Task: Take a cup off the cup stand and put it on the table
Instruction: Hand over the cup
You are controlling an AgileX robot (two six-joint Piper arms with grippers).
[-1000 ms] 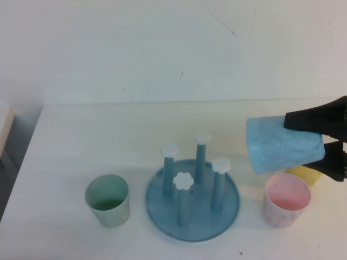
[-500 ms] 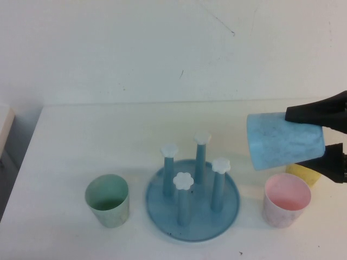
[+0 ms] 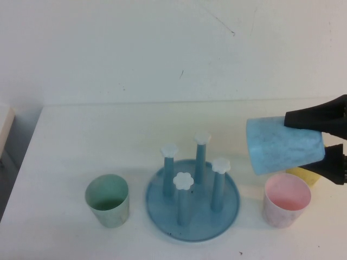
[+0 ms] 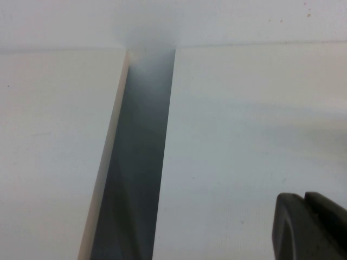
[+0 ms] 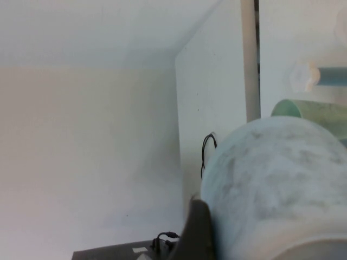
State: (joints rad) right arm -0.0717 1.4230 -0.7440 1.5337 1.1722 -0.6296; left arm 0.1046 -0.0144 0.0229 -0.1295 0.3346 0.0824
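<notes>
My right gripper (image 3: 303,142) is wide open around the light blue cup (image 3: 284,145) and holds it on its side in the air at the right, its wide mouth towards the gripper. The cup hangs just above the pink cup (image 3: 287,200). In the right wrist view the cup (image 5: 276,184) fills the near field beside one dark finger (image 5: 199,233). The cup stand (image 3: 157,211) stands at the front middle of the table (image 3: 81,141), all its white-capped pegs bare. My left gripper (image 4: 312,225) shows only in the left wrist view, shut and empty over bare table.
A green cup (image 3: 107,200) stands upright left of the stand. A yellow cup (image 3: 306,174) stands behind the pink one, mostly hidden under my right gripper. A dark gap (image 4: 135,162) runs along the table's left edge. A white wall stands behind the table.
My right gripper rose slightly with the cup, then came back down to about where it was. Nothing else moved.
</notes>
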